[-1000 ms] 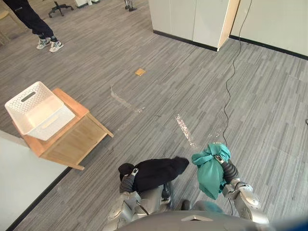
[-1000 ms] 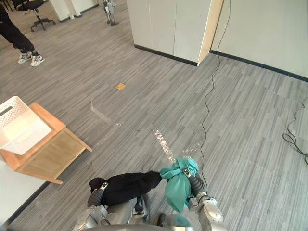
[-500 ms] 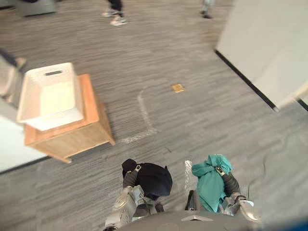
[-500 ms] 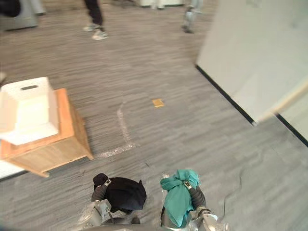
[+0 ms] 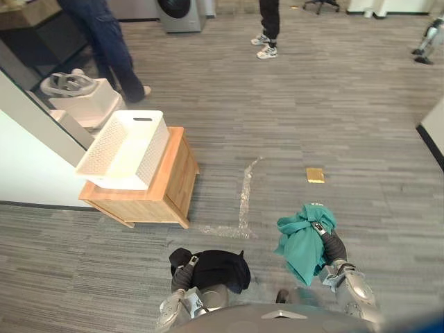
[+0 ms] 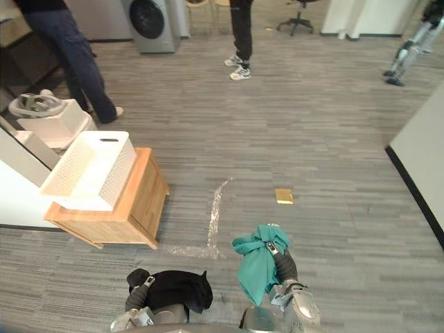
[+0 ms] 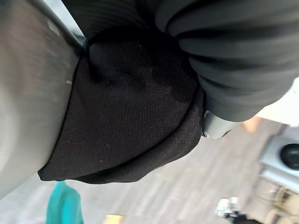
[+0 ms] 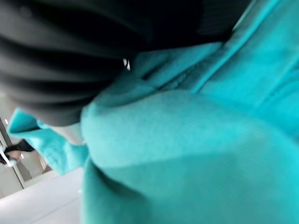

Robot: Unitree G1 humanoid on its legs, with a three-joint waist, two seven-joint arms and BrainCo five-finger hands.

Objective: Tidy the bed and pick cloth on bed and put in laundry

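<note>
While black cloth [image 5: 220, 267] covers the left robot hand [image 5: 182, 268] and teal cloth [image 5: 298, 244] the right robot hand [image 5: 331, 243], grips untellable, carrying seems under way; next, reach the basket [image 5: 154, 156] on the worktop [image 5: 177, 157].

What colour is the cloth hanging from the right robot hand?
The cloth is plain teal green with no pattern; it shows best in the left eye view.

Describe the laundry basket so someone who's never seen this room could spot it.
Ahead to the left on the grey floor stands a low wooden table. On it sits the white rectangular plastic basket, empty, the only thing with perforated walls.
</note>
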